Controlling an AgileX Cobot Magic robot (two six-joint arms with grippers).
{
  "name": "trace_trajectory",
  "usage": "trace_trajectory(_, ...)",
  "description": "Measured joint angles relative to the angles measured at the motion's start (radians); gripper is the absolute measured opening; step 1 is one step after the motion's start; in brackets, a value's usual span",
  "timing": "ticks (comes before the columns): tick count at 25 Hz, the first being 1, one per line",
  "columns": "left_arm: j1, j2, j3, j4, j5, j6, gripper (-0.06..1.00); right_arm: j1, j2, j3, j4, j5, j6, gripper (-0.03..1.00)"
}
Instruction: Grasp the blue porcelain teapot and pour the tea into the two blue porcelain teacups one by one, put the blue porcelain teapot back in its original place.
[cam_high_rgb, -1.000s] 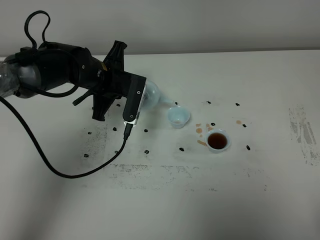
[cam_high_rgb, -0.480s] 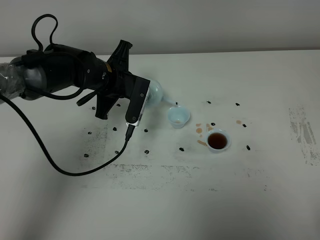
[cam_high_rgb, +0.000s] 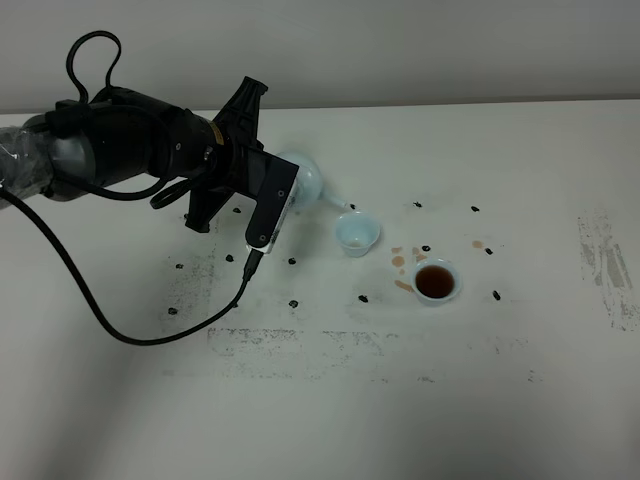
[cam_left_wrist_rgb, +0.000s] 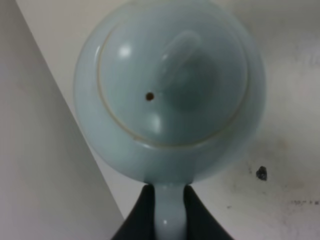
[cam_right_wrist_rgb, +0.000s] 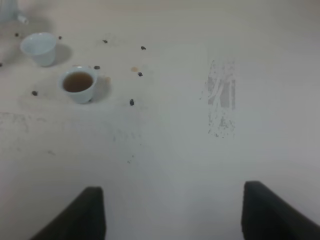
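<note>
Left claw, seen from its own wrist camera: both dark fingers are closed on the loop handle of the blue porcelain teapot, which they hold clear of the table. Beyond the handle lies the round body, then the domed lid with its knob and a small vent hole. In the high view the teapot is tipped over, spout slanting down to the right, its tip just beside the rim of the nearer-left teacup.

Right claw: the two fingers stand wide apart at the edge of its wrist view, with only bare tabletop between them and nothing held. Farther out lies a grey scuffed patch and scattered dark specks. Beyond these stands the filled teacup, holding brown tea, upright, with small brown spill marks beside it. Just past it, apart and not touching, stands the pale teacup, its inside showing light blue. Farthest, at the corner of that view, the teapot's spout tip appears above this cup.
</note>
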Motion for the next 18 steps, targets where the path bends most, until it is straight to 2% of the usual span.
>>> trace_trajectory(18,-0.015,0.005,0.000,0.007,-0.043,0.000,0.04,0.000,0.000,0.000,0.000,0.000,0.000,0.56)
